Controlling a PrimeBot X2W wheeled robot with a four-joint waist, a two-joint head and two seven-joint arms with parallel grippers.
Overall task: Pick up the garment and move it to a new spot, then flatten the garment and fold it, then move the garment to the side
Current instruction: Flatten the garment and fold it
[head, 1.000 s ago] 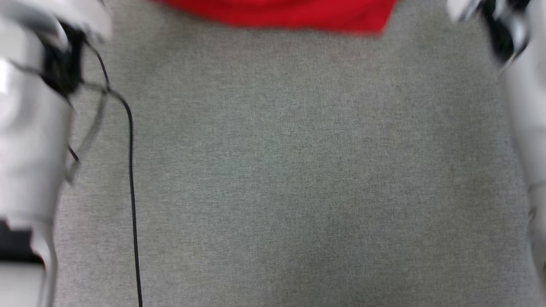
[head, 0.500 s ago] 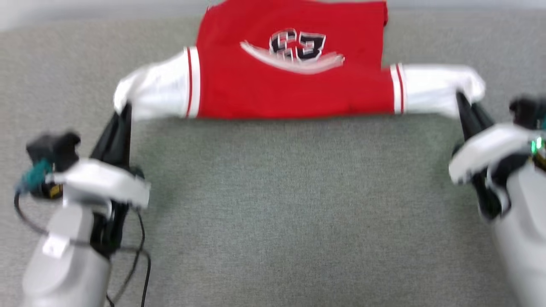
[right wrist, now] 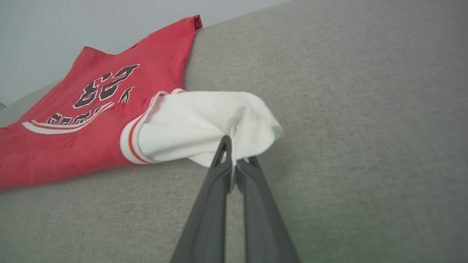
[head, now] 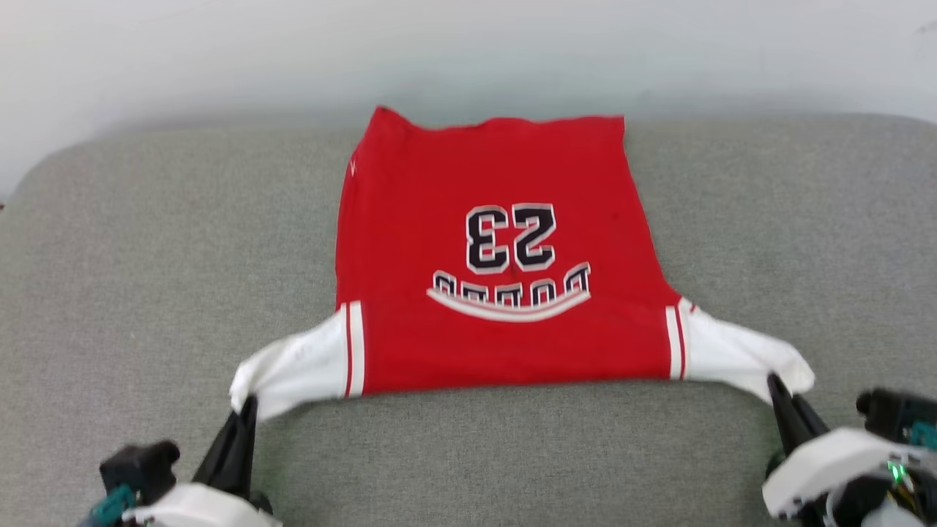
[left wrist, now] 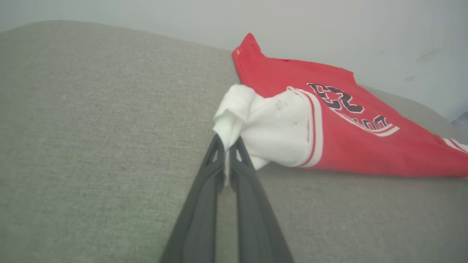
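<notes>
The red jersey-style shirt of thin soft fabric (head: 498,351) lies spread on the grey fabric-covered worktop (head: 146,256), in the middle and towards the far side. Its far edge reaches almost to the worktop's far rim by the pale wall (head: 468,58). The dark white-outlined lettering (head: 510,238) is turned face up and reads upside down from the near side.

The left pincer (head: 245,410) is closed on the bunched end of the left white sleeve (head: 300,369). The right pincer (head: 776,384) is likewise clamped on the end of the right white sleeve (head: 732,351). Both sleeves are drawn outward and towards the near side.

The step in hand is judged to be the flattening. It would be done well if both sleeves were pulled with equal, gentle tension, so that the body is not skewed to one side. The sleeve ends should be lowered onto the worktop, out to the left and right, before the fingers are parted. If they are dropped from a height, the crumpled cloth seen in both wrist views is likely to fall in a heap.

Since the fabric is thin, a hard tug may stretch it or pull it free. A slight pull towards the near side may also be wise, as little room is left at the far rim.
</notes>
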